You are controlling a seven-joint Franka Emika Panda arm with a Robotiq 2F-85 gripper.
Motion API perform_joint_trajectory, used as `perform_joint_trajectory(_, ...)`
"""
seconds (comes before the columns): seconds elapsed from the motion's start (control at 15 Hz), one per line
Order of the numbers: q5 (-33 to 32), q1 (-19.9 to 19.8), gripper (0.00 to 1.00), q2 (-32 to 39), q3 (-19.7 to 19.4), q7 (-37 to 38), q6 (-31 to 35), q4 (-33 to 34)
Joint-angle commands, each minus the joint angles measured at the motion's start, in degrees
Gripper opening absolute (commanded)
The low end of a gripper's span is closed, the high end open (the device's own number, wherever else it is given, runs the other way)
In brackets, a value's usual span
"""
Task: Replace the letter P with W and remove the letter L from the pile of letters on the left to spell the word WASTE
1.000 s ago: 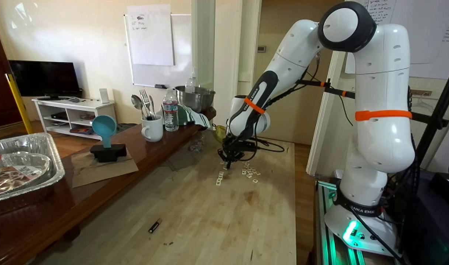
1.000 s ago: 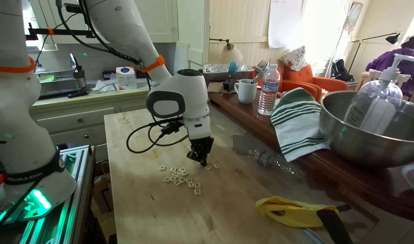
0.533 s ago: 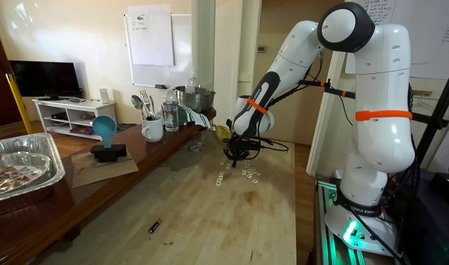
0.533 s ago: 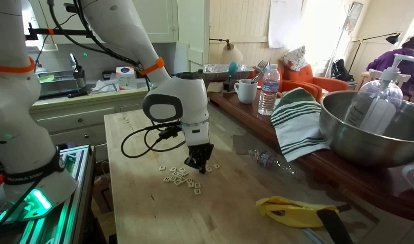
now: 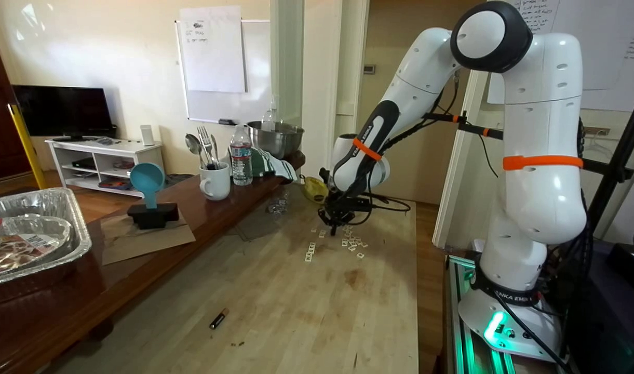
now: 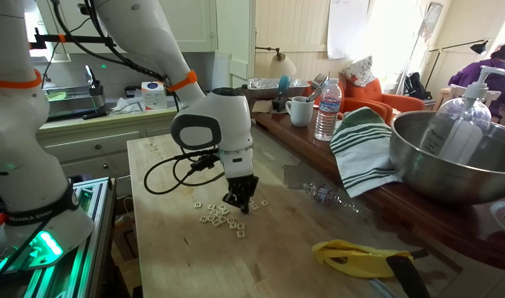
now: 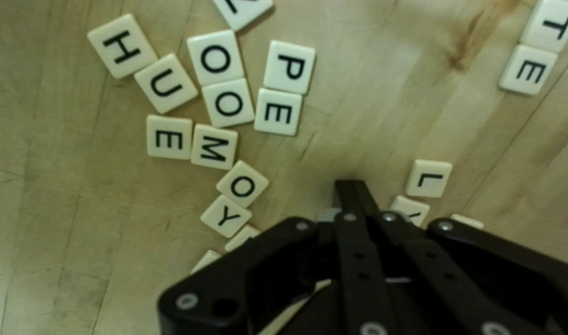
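In the wrist view, a smooth, square P tile (image 7: 290, 65) lies on the wood table (image 7: 381, 102) (brown streaks run through it). Next, black fingers (image 7: 345, 197) are pressed together, then the flat L tile (image 7: 429, 178), then a T tile (image 7: 550, 25).

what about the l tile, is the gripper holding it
No, in the wrist view the L tile lies on the tabletop, with a gap showing between it and the closed gripper.
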Motion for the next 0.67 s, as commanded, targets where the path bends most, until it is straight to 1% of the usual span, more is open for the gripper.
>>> perform_joint_trajectory(0.0,-5.21,2.06,0.0,-4.2,-1.43,3.23,0.4,-3.18)
perform_joint_trajectory(0.33,-7.99,1.42,0.0,-5.63,0.34,4.44,1.49,-3.33)
perform_joint_trajectory(0.47,-8.87,1.15,0.0,-4.81,0.57,5.21,3.13,-2.75)
perform_joint_trajectory(0.6,-7.88,0.95,0.0,-4.02,1.11,4.58,4.07,-2.15)
